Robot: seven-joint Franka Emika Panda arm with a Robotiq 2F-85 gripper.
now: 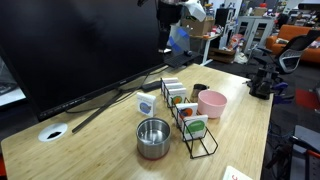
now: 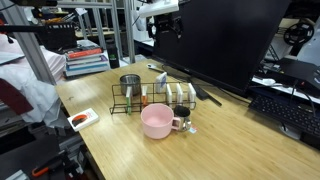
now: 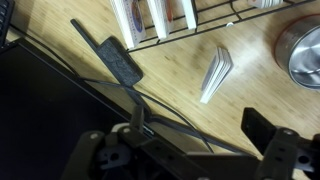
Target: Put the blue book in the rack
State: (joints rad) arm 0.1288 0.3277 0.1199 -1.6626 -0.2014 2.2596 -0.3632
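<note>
The blue book (image 1: 147, 102) is small and pale, and stands on the wooden table between the monitor foot and the steel bowl (image 1: 153, 137). The wrist view shows it edge-on (image 3: 215, 72), and it sits behind the rack in an exterior view (image 2: 160, 76). The black wire rack (image 1: 195, 125) (image 2: 150, 100) (image 3: 180, 25) holds several white, red and green books. My gripper (image 1: 172, 20) (image 2: 165, 25) (image 3: 185, 150) hangs high above the table near the monitor. Its fingers are spread wide with nothing between them.
A large black monitor (image 1: 80, 50) (image 2: 220, 40) stands along the table, with its flat foot (image 3: 115, 60) and cables under my gripper. A pink mug (image 1: 211, 103) (image 2: 157, 121) sits beside the rack. The steel bowl also shows elsewhere (image 2: 130, 82) (image 3: 305, 55).
</note>
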